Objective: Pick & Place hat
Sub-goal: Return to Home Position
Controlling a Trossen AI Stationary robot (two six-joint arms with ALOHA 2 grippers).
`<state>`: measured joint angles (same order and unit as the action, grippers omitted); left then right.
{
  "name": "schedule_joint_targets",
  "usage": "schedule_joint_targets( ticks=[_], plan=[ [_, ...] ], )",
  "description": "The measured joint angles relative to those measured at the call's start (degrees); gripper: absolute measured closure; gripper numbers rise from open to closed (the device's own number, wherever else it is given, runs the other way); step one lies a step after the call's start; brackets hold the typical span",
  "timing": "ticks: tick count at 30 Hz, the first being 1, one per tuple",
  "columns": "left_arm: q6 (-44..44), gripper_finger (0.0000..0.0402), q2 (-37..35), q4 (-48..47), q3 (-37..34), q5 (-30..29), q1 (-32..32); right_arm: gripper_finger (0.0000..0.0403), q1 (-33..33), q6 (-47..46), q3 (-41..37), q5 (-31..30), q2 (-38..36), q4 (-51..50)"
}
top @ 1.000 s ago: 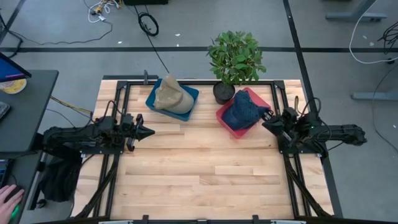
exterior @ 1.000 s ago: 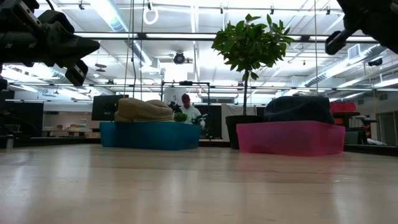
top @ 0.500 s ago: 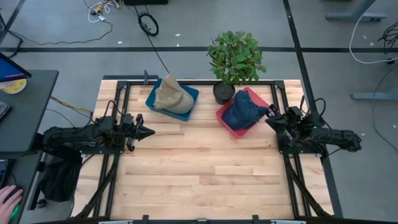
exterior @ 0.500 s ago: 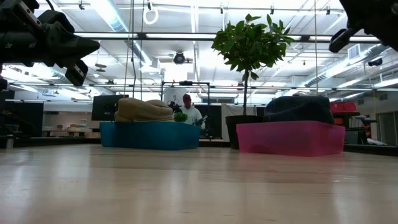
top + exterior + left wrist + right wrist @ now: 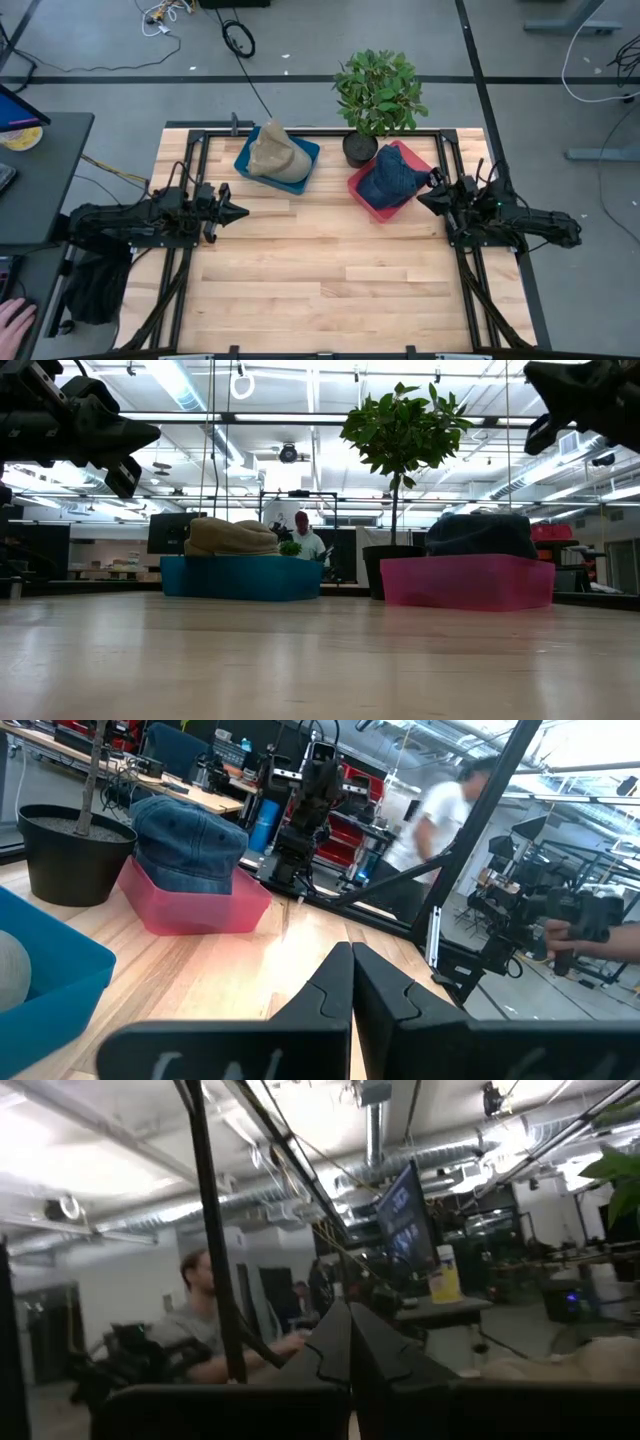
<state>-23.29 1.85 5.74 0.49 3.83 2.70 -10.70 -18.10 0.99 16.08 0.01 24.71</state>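
Looks pretty much done to me: the brown caps (image 5: 277, 157) sit piled in the blue bin (image 5: 244, 162) at the back of the table (image 5: 320, 270), and I can't spot any hat loose on the wood. A denim cap (image 5: 392, 178) fills the pink bin (image 5: 375, 210) by the potted plant (image 5: 378, 95). The left gripper (image 5: 243, 211) hangs near the left edge and the right gripper (image 5: 420, 200) just beside the pink bin, both with fingers pressed together, holding nothing. I'd guess only parking the arms is left.

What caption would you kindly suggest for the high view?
Brown caps in blue bin, denim cap in pink bin; left gripper and right gripper shut near table sides.
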Motion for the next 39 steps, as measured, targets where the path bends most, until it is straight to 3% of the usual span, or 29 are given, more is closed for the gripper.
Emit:
schedule_joint_targets(
  ticks=[13,23,35,39],
  plan=[
    [0.0,0.0399,0.0,0.0,0.0,0.0,0.01,0.0403,0.0,10.28,0.0,-3.6,-0.02,-12.85],
    [0.0,0.0399,0.0,0.0,0.0,0.0,0.0,0.0403,0.02,14.55,0.0,-1.74,-0.02,-21.47],
    [-0.02,0.0399,0.0,0.0,0.0,0.0,0.0,0.0403,1.26,12.09,-0.02,2.44,-0.02,-21.36],
    [0.0,0.0399,0.0,0.0,0.0,0.01,0.0,0.0403,3.4,12.11,-0.02,-1.32,-0.02,-21.7]
  ],
)
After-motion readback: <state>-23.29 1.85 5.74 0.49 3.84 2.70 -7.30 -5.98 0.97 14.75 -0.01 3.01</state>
